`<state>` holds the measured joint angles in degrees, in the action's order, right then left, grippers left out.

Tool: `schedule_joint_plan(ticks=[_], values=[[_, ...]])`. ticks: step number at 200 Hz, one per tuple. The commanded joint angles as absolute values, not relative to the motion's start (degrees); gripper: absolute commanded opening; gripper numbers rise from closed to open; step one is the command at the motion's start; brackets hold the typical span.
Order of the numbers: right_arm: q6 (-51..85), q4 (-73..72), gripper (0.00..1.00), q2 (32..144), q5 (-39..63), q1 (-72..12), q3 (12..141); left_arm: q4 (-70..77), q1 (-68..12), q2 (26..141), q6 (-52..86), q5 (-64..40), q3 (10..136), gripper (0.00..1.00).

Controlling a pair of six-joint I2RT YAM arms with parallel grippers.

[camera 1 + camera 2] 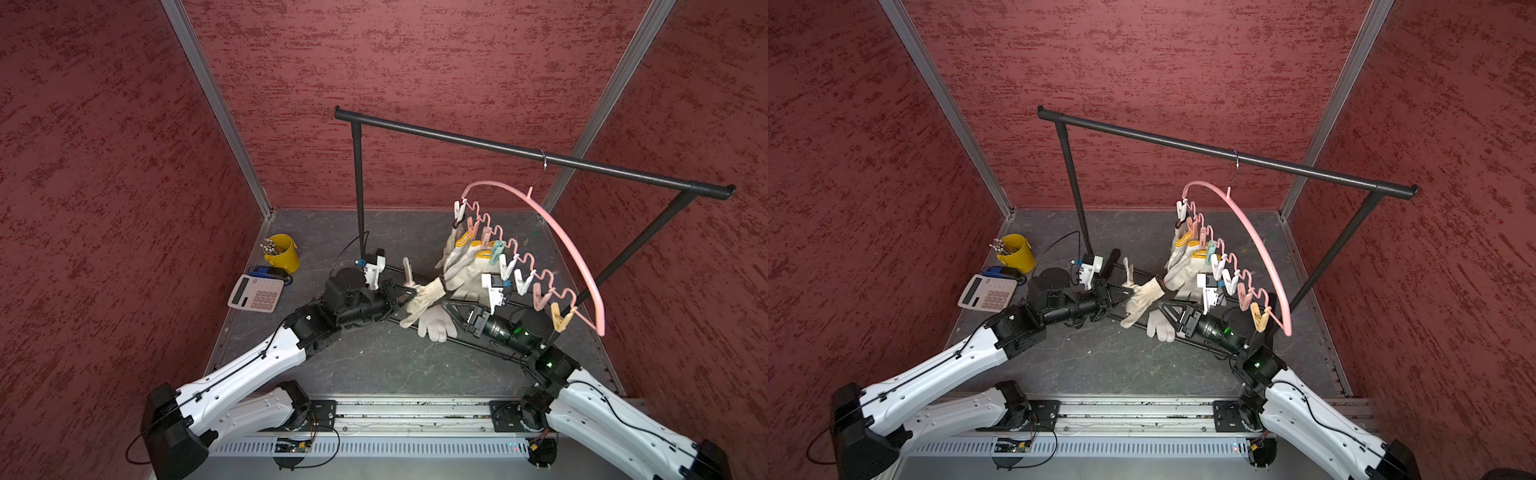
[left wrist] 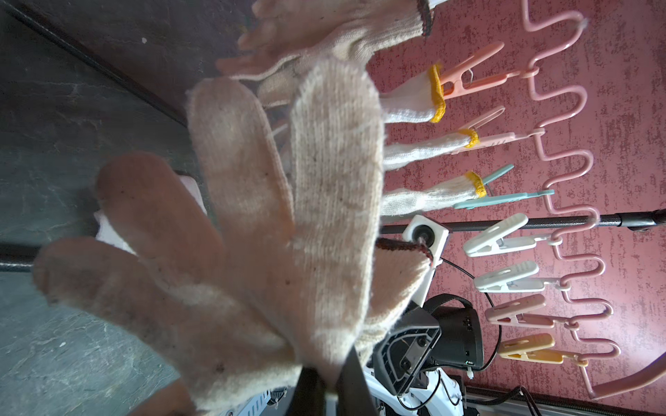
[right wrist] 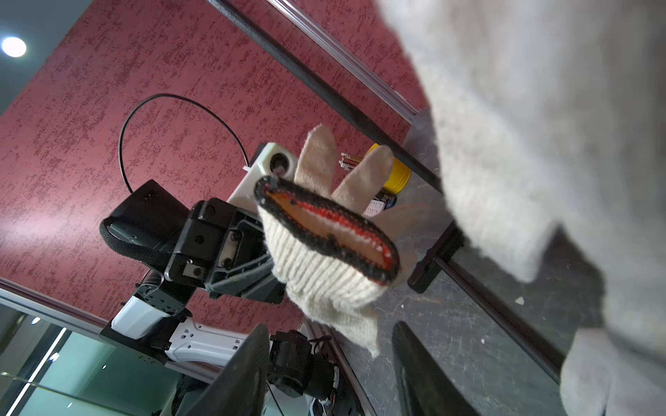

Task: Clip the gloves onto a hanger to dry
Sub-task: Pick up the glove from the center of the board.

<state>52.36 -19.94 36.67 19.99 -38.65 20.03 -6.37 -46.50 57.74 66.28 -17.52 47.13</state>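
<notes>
The dark grey counter (image 1: 374,365) is the biggest thing here. A black rack (image 1: 498,146) stands on it. The pink hanger (image 1: 569,241) hangs by its hook from the rack's top bar, on the right side.

The left gripper (image 1: 409,296) is clenched on a dirty glove (image 1: 424,297). It pinches the glove near the fingers and holds it up off the counter. The glove's dark cuff points toward the hanger, and in the right wrist view the cuff (image 3: 324,230) gapes a little.

The right gripper (image 3: 331,371) is just beside that glove, below the cuff. Its jaws stand apart and grasp nothing.

A white glove (image 1: 436,326) lies flat on the counter under the right gripper.

Three gloves with yellow cuffs (image 2: 414,151) hang from pins on the hanger's wavy bar. A fourth glove (image 2: 360,28) with a dark cuff hangs from the end pin.

Four more pins (image 2: 511,281) hang further along the bar.

Far to the left, a calculator (image 1: 256,294) lies near a yellow bucket (image 1: 282,253) with sticks in it.
</notes>
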Motion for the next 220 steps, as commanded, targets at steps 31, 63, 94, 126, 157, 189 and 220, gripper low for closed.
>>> schedule_joint_plan(ticks=[31,63,94,126,157,189,220], values=[[49.83,-27.49,0.55,40.30,14.08,-40.16,20.99,1.77,-48.02,57.85,72.55,-19.25,42.87,0.00],[49.93,-30.03,0.56,41.57,12.77,-40.82,19.95,3.07,-49.02,57.89,73.52,-19.03,42.54,0.00],[49.99,-29.71,0.56,41.50,12.56,-41.30,19.62,3.03,-49.05,56.85,73.34,-17.76,42.71,0.00],[50.11,-28.92,0.57,40.53,12.74,-41.39,18.92,2.81,-48.76,55.96,73.44,-16.79,43.14,0.00],[50.38,-29.07,0.57,40.25,12.74,-41.46,18.38,2.30,-48.71,56.02,73.50,-16.72,43.90,0.00],[50.57,-30.72,0.57,41.16,13.12,-41.70,18.29,2.45,-48.96,56.43,73.99,-16.91,44.28,0.00],[50.65,-32.89,0.57,43.08,13.86,-41.98,18.38,3.43,-50.07,57.19,74.69,-16.34,44.62,0.00]])
